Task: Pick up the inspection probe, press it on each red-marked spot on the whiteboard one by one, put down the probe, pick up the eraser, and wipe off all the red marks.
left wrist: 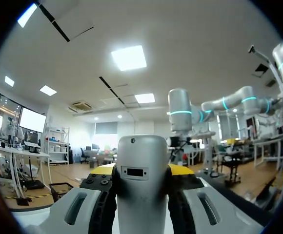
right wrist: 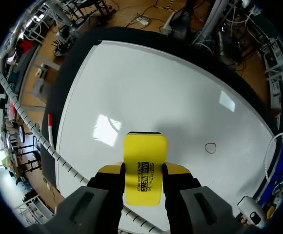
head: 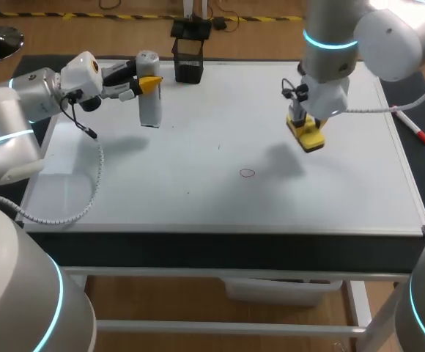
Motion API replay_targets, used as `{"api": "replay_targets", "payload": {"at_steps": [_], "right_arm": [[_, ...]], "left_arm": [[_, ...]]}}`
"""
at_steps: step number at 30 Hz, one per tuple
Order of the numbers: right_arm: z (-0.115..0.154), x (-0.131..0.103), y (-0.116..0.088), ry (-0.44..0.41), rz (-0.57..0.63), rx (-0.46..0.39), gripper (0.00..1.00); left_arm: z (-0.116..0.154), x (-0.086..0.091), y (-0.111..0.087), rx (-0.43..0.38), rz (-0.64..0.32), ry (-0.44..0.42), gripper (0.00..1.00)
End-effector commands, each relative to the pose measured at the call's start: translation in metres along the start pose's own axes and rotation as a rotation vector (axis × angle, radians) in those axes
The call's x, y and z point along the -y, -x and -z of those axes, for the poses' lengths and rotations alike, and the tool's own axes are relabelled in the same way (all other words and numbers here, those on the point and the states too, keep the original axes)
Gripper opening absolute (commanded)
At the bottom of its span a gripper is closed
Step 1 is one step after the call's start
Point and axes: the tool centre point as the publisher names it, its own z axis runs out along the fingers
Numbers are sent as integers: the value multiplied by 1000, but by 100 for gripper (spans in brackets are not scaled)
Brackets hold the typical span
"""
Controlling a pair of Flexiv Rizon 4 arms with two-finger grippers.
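My left gripper (head: pixel 148 83) is shut on the grey inspection probe (head: pixel 149 95), holding it upright above the far left of the whiteboard (head: pixel 198 147). In the left wrist view the probe (left wrist: pixel 142 185) fills the space between the yellow-tipped fingers (left wrist: pixel 102 170). Over the right part of the board my right gripper (head: pixel 309 132) is shut on the yellow eraser (head: pixel 308 135), held off the surface. The right wrist view shows the eraser (right wrist: pixel 144 168) between the fingers and one small red circle (right wrist: pixel 210 148) on the board beside it. This red mark (head: pixel 247 173) lies near the board's middle.
A black holder (head: pixel 188 60) stands at the board's far edge. A red-capped marker (head: pixel 412 127) lies on the dark mat off the board's right edge; the right wrist view catches the marker (right wrist: pixel 50 129) too. My right arm's cable (right wrist: pixel 49 151) stretches over the board's right edge.
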Motion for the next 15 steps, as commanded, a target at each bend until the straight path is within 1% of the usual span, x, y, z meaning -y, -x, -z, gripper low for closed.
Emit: {"api": "replay_targets", "payload": {"at_steps": [1,5,7,11,13,15], "right_arm": [[2,-18,29,-26,14,-38,0],[5,-28,58,-58,27,-18,0],[6,-32,73,-65,31,7,0],[3,-30,98,-61,35,32,0],[1,-27,108,-47,37,68,0],[-2,-23,117,-46,38,64,0]], "left_arm": [[0,0,-1,2,-2,-2,0],[0,0,-1,2,-2,-2,0],[0,0,-1,2,-2,-2,0],[0,0,-1,2,-2,-2,0],[0,0,-1,2,-2,-2,0],[0,0,-1,2,-2,-2,0]]}}
